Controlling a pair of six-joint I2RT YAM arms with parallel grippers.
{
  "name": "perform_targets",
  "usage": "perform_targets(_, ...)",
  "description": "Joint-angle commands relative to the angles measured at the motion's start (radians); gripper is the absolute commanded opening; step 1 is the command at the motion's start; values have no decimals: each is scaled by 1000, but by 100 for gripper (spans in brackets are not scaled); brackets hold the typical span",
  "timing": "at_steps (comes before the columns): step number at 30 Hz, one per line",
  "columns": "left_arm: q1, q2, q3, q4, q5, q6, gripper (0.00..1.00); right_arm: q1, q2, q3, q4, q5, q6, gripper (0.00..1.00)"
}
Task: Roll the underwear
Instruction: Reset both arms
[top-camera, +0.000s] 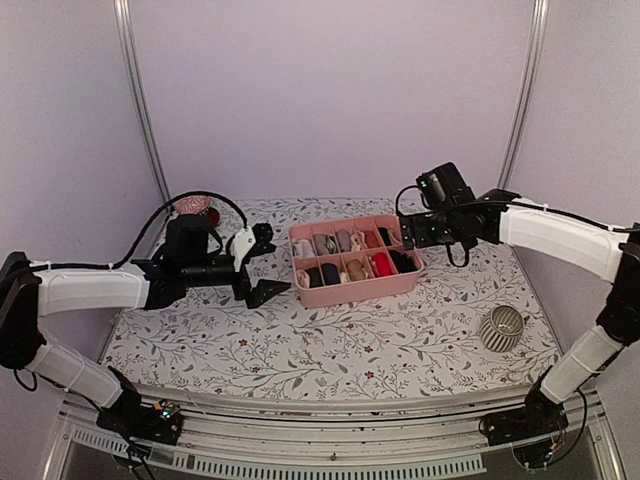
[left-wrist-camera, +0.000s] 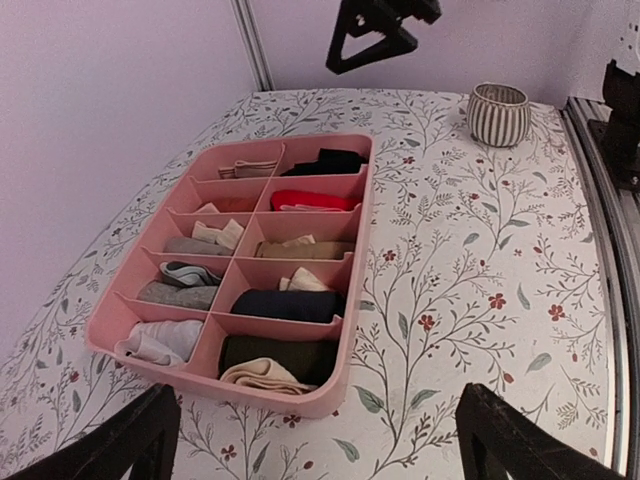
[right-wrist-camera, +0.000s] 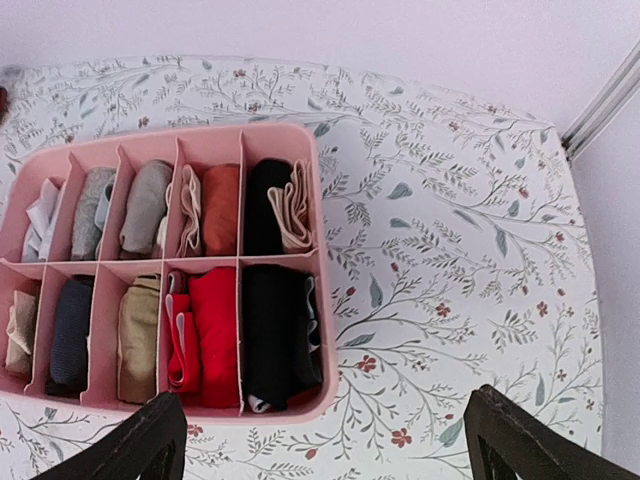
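Tray (top-camera: 365, 290) of pink plastic stands in the middle of the table (top-camera: 330, 345), with ten compartments in two rows, each stuffed with folded cloth. Both briefs are in it, at its right end.

The beige-band brief (right-wrist-camera: 272, 205) fills the back end compartment. It is bundled up, black cloth on the left and its pale waistband bunched toward the end wall. The black brief (right-wrist-camera: 270, 335) fills the front end compartment, just across the divider from the first. A speck of white shows at its near edge, too small to read. A red bundle (right-wrist-camera: 205, 335) sits in the next compartment to its left.

The right tool (right-wrist-camera: 328, 398) hangs above the tray's right end. Its fingers (right-wrist-camera: 150, 440) are spread wide with nothing between them, and it touches neither brief. The left tool (left-wrist-camera: 320, 395) is held off the tray's left end, well above the table. It is likewise released, fingers far apart and empty.

A ribbed cup (top-camera: 502, 328) stands on the table well to the right of the tray, nearer the arms.
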Motion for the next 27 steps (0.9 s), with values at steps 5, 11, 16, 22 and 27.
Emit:
perform_targets(5, 107, -51, 46, 35, -142, -137, 99, -4, -468, -410, 380, 9, -121, 99)
perform_targets(11, 330, -151, 60, -64, 9, -179, 99, -20, -629, -569, 414, 60, -91, 99)
perform_targets(16, 457, -220, -25, -51, -64, -186, 99, -24, -679, -641, 403, 99, -19, 99)
perform_targets(22, 520, -221, -123, 57, -233, -219, 99, -24, -677, -702, 438, 142, 17, 99)
perform_targets(27, 537, -221, -189, 153, -273, -224, 98, -24, -673, -733, 485, 170, -1, 99)
